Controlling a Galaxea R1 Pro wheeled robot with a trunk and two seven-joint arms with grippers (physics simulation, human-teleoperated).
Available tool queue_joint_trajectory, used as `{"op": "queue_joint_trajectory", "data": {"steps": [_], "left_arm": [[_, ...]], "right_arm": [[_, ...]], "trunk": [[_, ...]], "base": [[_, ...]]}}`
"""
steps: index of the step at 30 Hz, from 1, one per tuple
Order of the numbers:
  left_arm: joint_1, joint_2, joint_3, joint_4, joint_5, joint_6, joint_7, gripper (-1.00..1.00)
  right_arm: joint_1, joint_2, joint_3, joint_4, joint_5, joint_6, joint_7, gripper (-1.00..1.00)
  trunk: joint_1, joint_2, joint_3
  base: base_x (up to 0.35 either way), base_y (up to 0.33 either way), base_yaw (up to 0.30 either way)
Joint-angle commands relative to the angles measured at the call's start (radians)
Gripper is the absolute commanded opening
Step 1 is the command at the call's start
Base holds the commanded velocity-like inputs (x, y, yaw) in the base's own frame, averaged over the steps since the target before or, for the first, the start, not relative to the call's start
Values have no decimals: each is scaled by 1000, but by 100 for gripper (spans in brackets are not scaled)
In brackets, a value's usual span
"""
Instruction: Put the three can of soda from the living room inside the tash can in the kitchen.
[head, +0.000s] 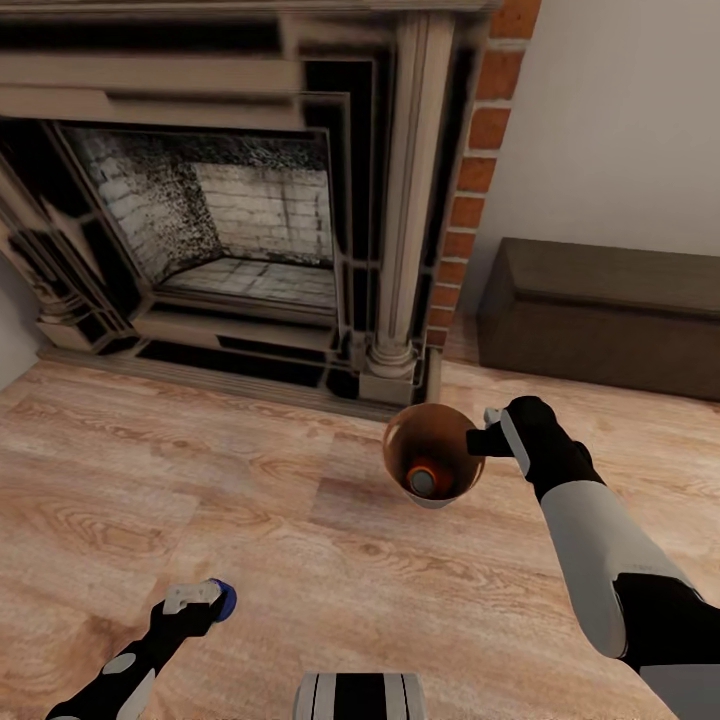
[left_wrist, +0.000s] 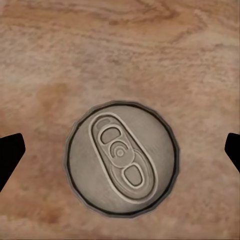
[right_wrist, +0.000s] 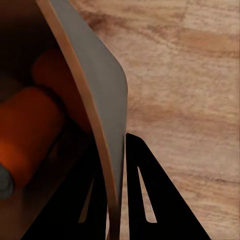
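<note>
Soda can (left_wrist: 121, 159) upright on floor (head: 300, 560), axis vertical, directly below left end effector (head: 200, 597), fingers spread to either side. Right end effector (right_wrist: 116, 190) pinching tash can (head: 433, 455) rim; cans inside.
</note>
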Motion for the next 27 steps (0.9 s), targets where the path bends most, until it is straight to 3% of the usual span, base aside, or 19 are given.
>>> {"op": "queue_joint_trajectory", "data": {"steps": [1,7,12,27], "left_arm": [[0,0,0,0,0,0,-1,100],[0,0,0,0,0,0,-4,100],[0,0,0,0,1,2,-4,100],[0,1,-1,0,1,-1,-4,100]], "right_arm": [[0,1,-1,0,-23,1,7,-100],[0,1,-1,0,-22,1,7,-100],[1,-1,-1,0,-22,1,7,-100],[1,2,1,0,-20,1,7,-100]], "trunk": [[0,0,0],[0,0,0],[2,-1,-19],[2,-1,-19]], "base": [[0,0,0],[0,0,0],[0,0,0],[31,11,0]]}}
